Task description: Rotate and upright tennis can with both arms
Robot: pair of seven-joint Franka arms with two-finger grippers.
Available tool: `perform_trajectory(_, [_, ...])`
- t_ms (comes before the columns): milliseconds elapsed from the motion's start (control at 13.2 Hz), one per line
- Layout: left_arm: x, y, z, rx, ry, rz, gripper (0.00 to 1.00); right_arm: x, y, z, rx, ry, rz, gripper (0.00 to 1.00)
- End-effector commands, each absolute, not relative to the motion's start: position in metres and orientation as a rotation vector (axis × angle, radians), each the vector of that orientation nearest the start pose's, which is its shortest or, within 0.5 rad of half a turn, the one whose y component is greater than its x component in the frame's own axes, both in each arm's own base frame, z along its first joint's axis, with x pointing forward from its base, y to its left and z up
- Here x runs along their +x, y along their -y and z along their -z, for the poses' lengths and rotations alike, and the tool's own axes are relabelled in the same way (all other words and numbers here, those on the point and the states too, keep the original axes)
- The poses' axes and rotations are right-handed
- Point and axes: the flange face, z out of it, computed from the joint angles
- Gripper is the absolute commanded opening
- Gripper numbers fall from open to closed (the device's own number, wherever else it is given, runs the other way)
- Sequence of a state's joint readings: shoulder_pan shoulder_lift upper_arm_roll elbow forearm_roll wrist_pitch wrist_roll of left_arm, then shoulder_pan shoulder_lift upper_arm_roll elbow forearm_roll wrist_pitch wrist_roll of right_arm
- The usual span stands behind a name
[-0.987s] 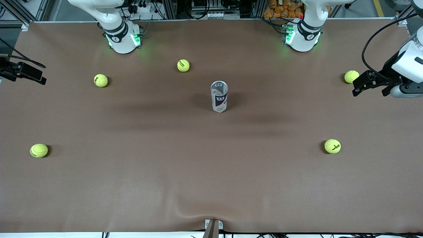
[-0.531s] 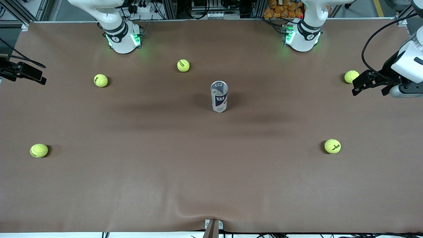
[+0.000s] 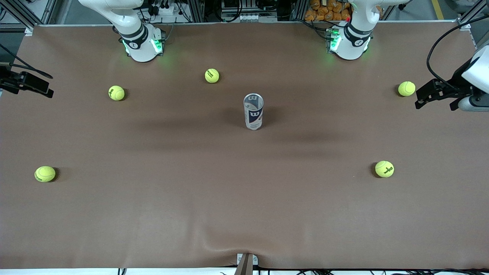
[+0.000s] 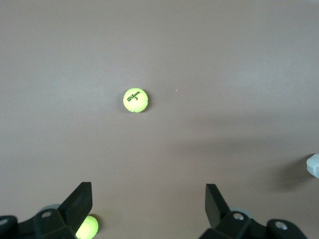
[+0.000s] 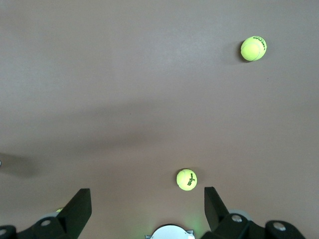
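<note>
table [image 3: 153, 214]: brown cover | tennis can [image 3: 253, 111] upright | 5 tennis balls [image 3: 384, 169]

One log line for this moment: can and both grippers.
tennis can: upright, mid-table, untouched | left gripper: open, at left arm's table end | right gripper: open, at right arm's table end

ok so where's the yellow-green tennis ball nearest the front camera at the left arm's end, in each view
front view: yellow-green felt tennis ball, low toward the left arm's end of the brown table cover.
left wrist view: above picture centre, "Wilson 3" print showing.
right wrist view: not in it.
shared landmark: second yellow-green ball, farther from the front camera, half hidden in the left wrist view.
</note>
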State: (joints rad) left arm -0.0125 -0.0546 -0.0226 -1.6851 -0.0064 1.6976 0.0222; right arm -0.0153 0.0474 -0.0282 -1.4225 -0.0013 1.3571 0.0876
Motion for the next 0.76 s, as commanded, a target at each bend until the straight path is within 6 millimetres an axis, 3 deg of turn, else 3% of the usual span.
perform_trajectory(0, [0.5461, 0.0228, -0.6263, -3.127, -0.083, 0.13, 1.0, 0.5418, 0.0253, -0.6557, -3.124, -0.206, -0.171, 1.0])
perform_trajectory(228, [0.5419, 0.0239, -0.6346, -3.129, -0.085, 0.147, 1.0, 0.5416, 0.0261, -0.6556, -3.123, -0.209, -0.173, 1.0])
perform_trajectory(683, [0.5408, 0.0203, -0.6329, -3.138, -0.072, 0.12, 1.0, 0.5416, 0.0261, -0.6556, -3.123, -0.209, -0.173, 1.0])
